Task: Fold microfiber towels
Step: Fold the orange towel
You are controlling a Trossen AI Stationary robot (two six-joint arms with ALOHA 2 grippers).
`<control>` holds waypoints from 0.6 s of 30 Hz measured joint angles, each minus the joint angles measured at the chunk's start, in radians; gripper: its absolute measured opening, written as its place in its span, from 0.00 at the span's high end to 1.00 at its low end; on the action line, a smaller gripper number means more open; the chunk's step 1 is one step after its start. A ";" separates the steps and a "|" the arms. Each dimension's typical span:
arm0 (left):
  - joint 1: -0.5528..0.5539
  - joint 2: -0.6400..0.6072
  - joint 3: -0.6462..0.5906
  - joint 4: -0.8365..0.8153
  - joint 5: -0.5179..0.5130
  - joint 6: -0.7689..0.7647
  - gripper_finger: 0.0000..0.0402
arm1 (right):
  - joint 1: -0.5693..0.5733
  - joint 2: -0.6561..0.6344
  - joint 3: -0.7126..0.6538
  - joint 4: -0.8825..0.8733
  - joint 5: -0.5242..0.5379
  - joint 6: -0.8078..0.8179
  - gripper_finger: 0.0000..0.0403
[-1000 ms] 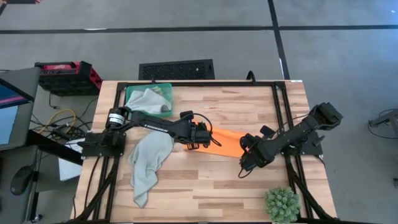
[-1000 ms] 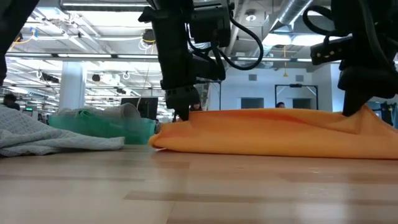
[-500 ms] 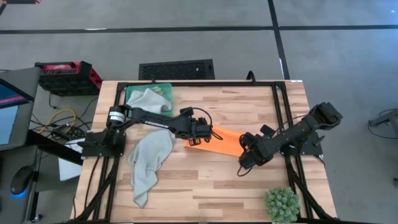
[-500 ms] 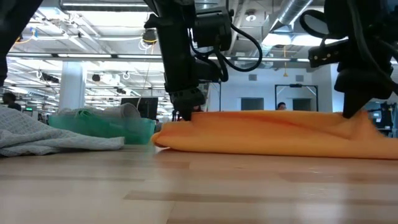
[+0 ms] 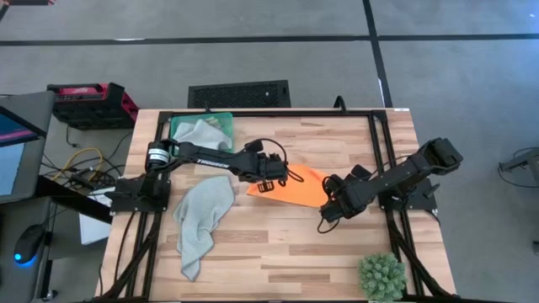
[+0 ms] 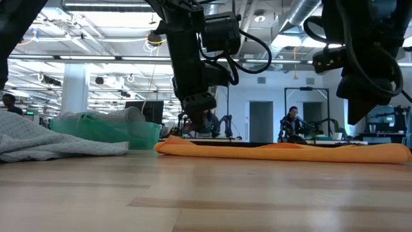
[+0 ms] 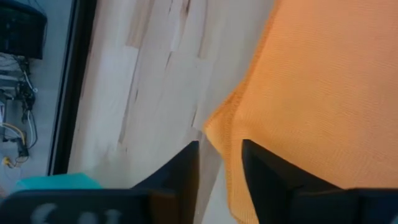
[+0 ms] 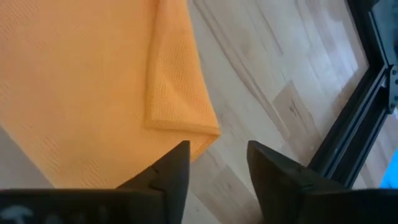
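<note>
The orange microfiber towel [image 5: 291, 187] lies folded and flat on the wooden table [image 5: 278, 252], a thin band in the low view [image 6: 283, 151]. My left gripper [image 7: 219, 155] hovers open above its left corner [image 7: 214, 121]. My right gripper [image 8: 217, 155] hovers open just off its right corner [image 8: 186, 118]. In the low view both grippers [image 6: 195, 116] [image 6: 360, 113] hang clear above the cloth. A pale grey towel [image 5: 202, 220] lies crumpled on the table's near left. Another grey towel [image 5: 200, 135] sits in the green tray [image 5: 226, 124].
The green tray stands at the far left corner. A spiky green plant ball [image 5: 381, 276] sits at the near right edge. Black frame rails [image 5: 379, 143] run along the table's sides. Bare wood lies in front of the orange towel.
Both grippers have opened and let go of the orange towel. Its lifted edge has dropped, so it now lies flat where it bulged up before. My left gripper has drifted toward the table's far edge, carrying the towel's left end a little that way before letting go.
</note>
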 joint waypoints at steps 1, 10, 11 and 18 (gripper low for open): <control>0.002 0.000 0.000 -0.001 0.000 -0.005 0.71 | -0.001 0.000 0.000 0.000 -0.001 0.000 0.51; -0.068 -0.001 0.004 -0.012 0.078 0.029 0.62 | 0.033 0.000 0.000 0.007 -0.022 0.054 0.45; -0.088 -0.001 0.004 -0.012 0.095 0.056 0.62 | 0.046 0.000 0.000 0.011 -0.024 0.054 0.45; -0.230 -0.002 -0.023 -0.014 0.134 0.188 0.63 | 0.150 0.000 0.000 0.051 -0.027 0.054 0.45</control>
